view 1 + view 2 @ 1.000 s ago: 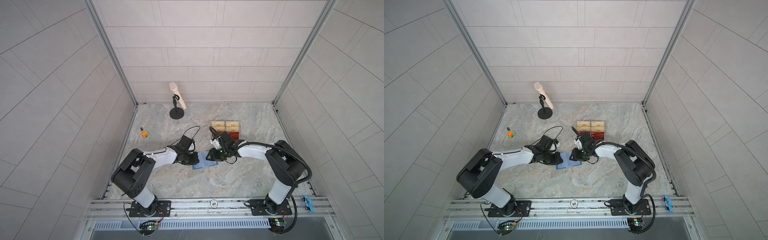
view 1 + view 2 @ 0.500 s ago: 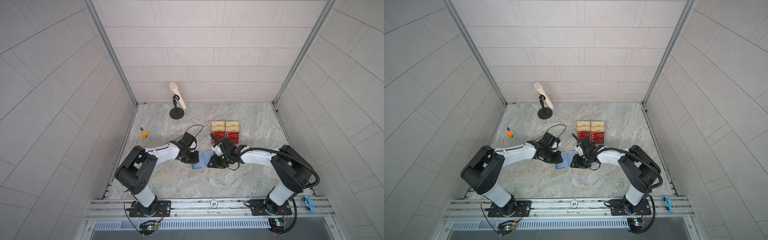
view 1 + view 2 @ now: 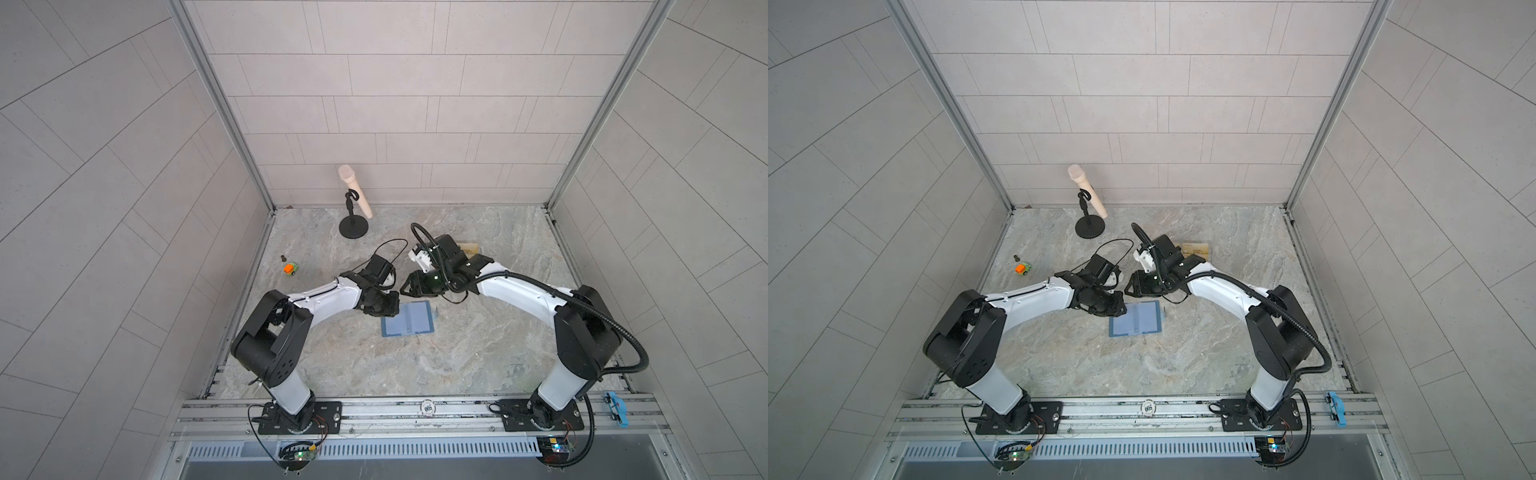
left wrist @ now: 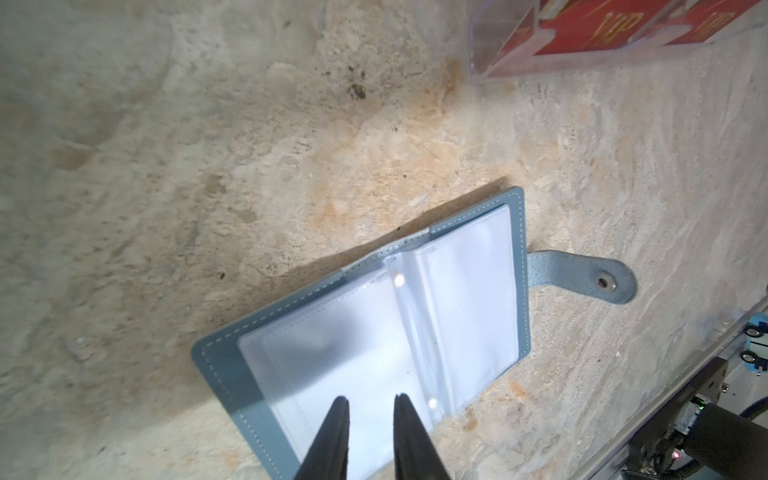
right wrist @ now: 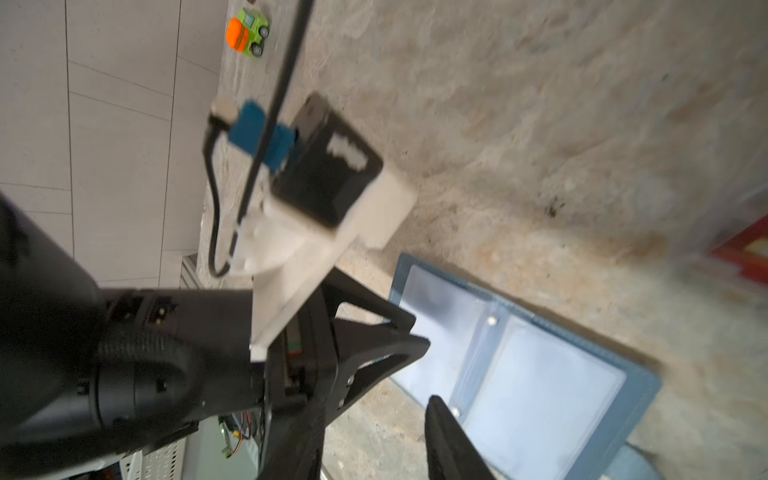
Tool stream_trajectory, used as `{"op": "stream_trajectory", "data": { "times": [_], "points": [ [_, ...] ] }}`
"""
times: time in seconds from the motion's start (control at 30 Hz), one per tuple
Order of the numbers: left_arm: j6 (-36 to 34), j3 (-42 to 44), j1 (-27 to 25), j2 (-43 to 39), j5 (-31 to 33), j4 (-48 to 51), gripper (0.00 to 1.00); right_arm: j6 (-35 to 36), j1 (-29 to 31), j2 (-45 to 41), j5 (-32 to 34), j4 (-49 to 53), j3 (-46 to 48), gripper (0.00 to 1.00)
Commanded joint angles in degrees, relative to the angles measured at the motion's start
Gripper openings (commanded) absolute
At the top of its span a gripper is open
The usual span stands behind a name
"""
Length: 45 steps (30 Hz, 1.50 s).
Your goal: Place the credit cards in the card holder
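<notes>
Marble-pattern floor (image 3: 457, 353). At the back stands a microphone (image 3: 355, 192) on a black round-base stand. Toward the left wall is a small orange-and-green toy car (image 3: 291, 269), with a tiny dark bit (image 3: 284, 257) just behind it, too small to name. A blue toy car (image 3: 617, 409) sits on the front rail (image 3: 457, 409), at the right end. All of these lie well apart from the working spot. What crowds that spot is the two wrists, close together at the far edge of the card holder (image 3: 409, 320).

The clear acrylic stand (image 4: 498, 54) sits behind the card holder and is mostly hidden under the right arm in both top views. Pale gold cards (image 3: 1196, 248) show at its back tier. The credit cards (image 4: 602, 29), red with gold VIP lettering, sit in its lower tier.

The card holder lies open and flat at mid-floor between the arms, its snap tab strap (image 4: 582, 278) splayed out on the stone. Its sleeves (image 4: 469, 291) read milky-clear.

Left gripper (image 4: 370, 399): the arm reaches in low from the left, tips at the holder's far left corner over the left-hand sleeve. Its jaws stand a narrow slit apart with nothing between.

Right gripper (image 3: 409, 286): the arm bends in from the right, wrist just beyond the holder's far edge, pointing toward the left gripper. Its jaws are parted wider and nothing shows in them, though the wrist view is blurred
</notes>
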<state>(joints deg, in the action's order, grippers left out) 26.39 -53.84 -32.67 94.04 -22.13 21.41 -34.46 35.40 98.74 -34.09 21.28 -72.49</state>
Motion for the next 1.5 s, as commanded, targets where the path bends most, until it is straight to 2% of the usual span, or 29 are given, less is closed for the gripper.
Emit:
{"op": "stream_trajectory", "data": {
  "times": [0.0, 0.13, 0.4, 0.7, 0.87, 1.27, 1.47],
  "points": [
    [2.67, 3.69, -0.34, -4.64, 2.06, -1.28, 0.25, 7.04, -0.67, 6.27, 4.06, 7.24, -3.9, 0.41],
    [5.06, 7.93, -0.21, -10.79, 2.88, -3.61, 0.26, 10.11, -0.76, 12.94, 4.44, 10.41, -9.41, 0.34],
    [5.64, 9.67, -0.21, -17.12, 5.2, -1.5, 0.27, 13.57, -0.64, 17.37, 10.1, 13.7, -11.74, 0.32],
    [5.95, 10.17, -0.21, -16.78, 5.04, -3.04, 0.27, 14.47, -0.68, 18.79, 11.06, 13.92, -11.01, 0.32],
    [5.7, 9.49, -0.21, -15.66, 4.41, -2.73, 0.27, 14.05, -0.61, 16.99, 12.07, 12.99, -8.66, 0.36],
    [4.9, 9.63, -0.21, -16.29, 4.73, -1.63, 0.27, 12.6, -0.23, 13.12, 11.4, 10.62, -2.66, 0.36],
    [5.59, 8.55, -0.21, -15.9, 5.11, -1.63, 0.27, 17.8, -0.48, 12.26, 12.89, 15.69, -9.75, 0.39]
  ]
}}
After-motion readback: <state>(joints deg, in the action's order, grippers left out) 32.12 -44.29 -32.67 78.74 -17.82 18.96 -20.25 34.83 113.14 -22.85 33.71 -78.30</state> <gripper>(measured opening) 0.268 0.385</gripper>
